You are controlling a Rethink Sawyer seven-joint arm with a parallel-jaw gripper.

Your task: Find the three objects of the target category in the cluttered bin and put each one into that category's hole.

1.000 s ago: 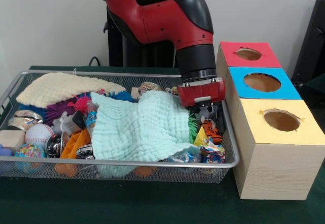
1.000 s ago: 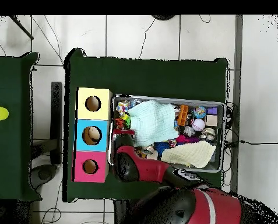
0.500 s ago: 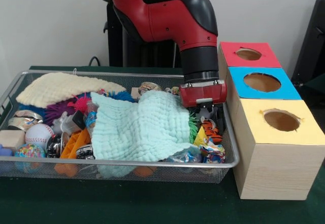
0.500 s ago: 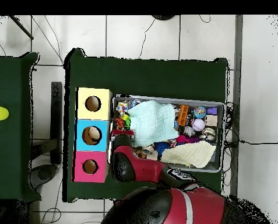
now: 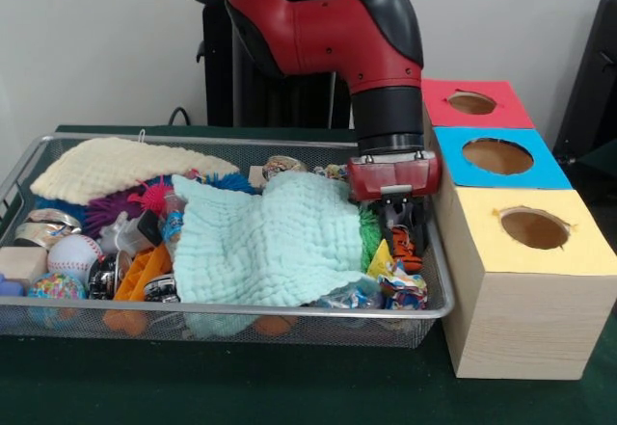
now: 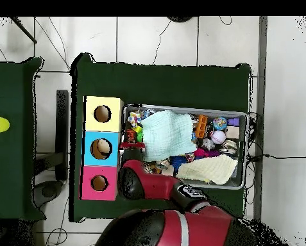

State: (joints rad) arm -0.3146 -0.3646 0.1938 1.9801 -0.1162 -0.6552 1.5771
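Observation:
My gripper [image 5: 401, 225] hangs low in the right end of the wire bin [image 5: 222, 309], below its red wrist block. It is right over an orange striped tiger toy [image 5: 406, 248] by the bin's right wall, and I cannot tell whether it touches the toy. In the overhead view the gripper [image 6: 131, 145] sits at the bin's left end, beside the blue box. The yellow box hole [image 5: 534, 227], blue box hole [image 5: 497, 156] and red box hole [image 5: 472, 103] stand in a row right of the bin.
A mint cloth [image 5: 270, 242] covers the bin's middle and a cream cloth [image 5: 116, 167] lies at its back left. Balls, a baseball [image 5: 74, 252], spiky toys and wrapped items crowd the left end and front right corner. The bin wall and boxes stand close beside the gripper.
The arm has shifted a little to the right in the front view, toward the boxes, and the gripper now sits closer over the tiger toy. The cloths and toys have not moved.

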